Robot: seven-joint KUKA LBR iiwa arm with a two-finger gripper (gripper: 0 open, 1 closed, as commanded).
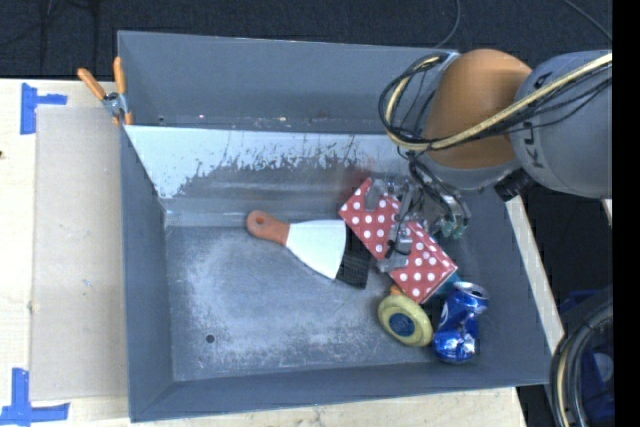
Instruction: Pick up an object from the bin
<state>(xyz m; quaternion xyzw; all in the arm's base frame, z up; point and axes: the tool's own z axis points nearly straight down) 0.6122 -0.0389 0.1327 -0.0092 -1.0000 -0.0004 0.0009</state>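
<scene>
Now — pincer (408, 231) over red polka-dot packet (430, 267) — right side of bin (250, 335).

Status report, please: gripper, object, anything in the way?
Gripper over red dotted box, right side of bin. Scraper, tape roll, blue can close by.

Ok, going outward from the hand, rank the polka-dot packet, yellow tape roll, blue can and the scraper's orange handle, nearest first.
1. Nearest: red polka-dot packet, lying directly under the hand.
2. Next: yellow tape roll and blue can, both toward the front right corner; too close to call between them.
3. Farthest: scraper's orange handle, out to the left.
</scene>
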